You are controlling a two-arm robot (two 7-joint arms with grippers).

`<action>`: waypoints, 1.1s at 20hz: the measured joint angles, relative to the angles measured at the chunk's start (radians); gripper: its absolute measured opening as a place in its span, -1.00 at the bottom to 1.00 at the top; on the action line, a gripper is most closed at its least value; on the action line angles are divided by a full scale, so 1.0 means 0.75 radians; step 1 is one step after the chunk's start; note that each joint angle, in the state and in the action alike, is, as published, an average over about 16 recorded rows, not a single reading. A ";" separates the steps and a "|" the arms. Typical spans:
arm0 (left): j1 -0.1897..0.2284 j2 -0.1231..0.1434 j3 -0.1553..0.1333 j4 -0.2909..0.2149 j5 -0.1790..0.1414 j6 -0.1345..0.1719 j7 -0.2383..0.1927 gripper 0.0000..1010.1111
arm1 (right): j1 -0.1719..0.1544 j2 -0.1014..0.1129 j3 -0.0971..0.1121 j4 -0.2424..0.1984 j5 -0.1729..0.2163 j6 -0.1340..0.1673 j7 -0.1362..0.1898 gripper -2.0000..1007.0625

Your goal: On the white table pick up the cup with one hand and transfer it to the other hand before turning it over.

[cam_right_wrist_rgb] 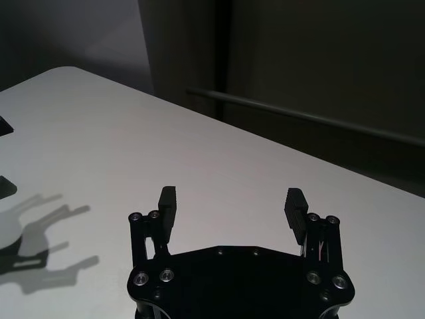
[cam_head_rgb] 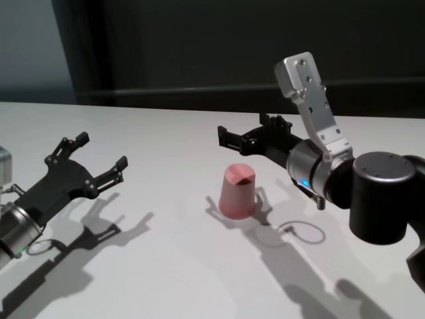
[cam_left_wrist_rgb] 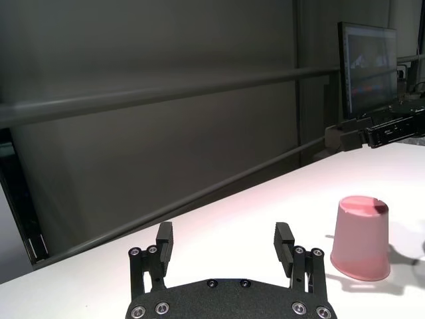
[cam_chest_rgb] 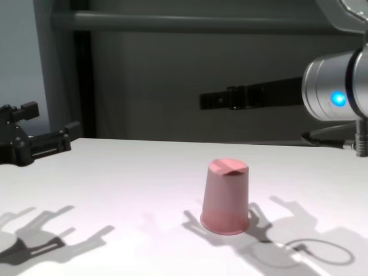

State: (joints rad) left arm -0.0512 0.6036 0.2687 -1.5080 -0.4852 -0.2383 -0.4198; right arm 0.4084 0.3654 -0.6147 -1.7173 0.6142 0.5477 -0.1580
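The pink cup [cam_head_rgb: 238, 191] stands upside down, base up and rim down, on the white table [cam_head_rgb: 166, 266] near its middle. It also shows in the left wrist view [cam_left_wrist_rgb: 360, 238] and the chest view [cam_chest_rgb: 225, 196]. My right gripper [cam_head_rgb: 242, 129] is open and empty. It hovers above the table just behind the cup, apart from it; its open jaws fill the right wrist view [cam_right_wrist_rgb: 231, 199]. My left gripper [cam_head_rgb: 101, 151] is open and empty at the table's left, well clear of the cup and facing it [cam_left_wrist_rgb: 224, 239].
A dark wall with horizontal rails [cam_left_wrist_rgb: 166, 93] runs behind the table's far edge. A monitor [cam_left_wrist_rgb: 368, 66] stands beyond the table. A small grey part of my left arm shows at the far left edge. Bare tabletop lies between my left gripper and the cup.
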 joint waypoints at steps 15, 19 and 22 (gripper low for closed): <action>0.000 0.000 0.000 0.000 0.000 0.000 0.000 0.98 | -0.132 0.087 0.084 0.074 -0.154 -0.402 0.112 0.99; 0.000 0.000 0.000 0.000 0.000 0.000 0.000 0.98 | -0.168 0.093 0.111 0.128 -0.161 -0.461 0.142 0.99; 0.000 0.000 0.000 0.000 0.000 0.000 0.000 0.98 | -0.188 0.091 0.128 0.168 -0.160 -0.486 0.160 0.99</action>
State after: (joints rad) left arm -0.0512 0.6036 0.2686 -1.5080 -0.4852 -0.2383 -0.4198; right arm 0.2670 0.4337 -0.5191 -1.5909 0.4941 0.1829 -0.0376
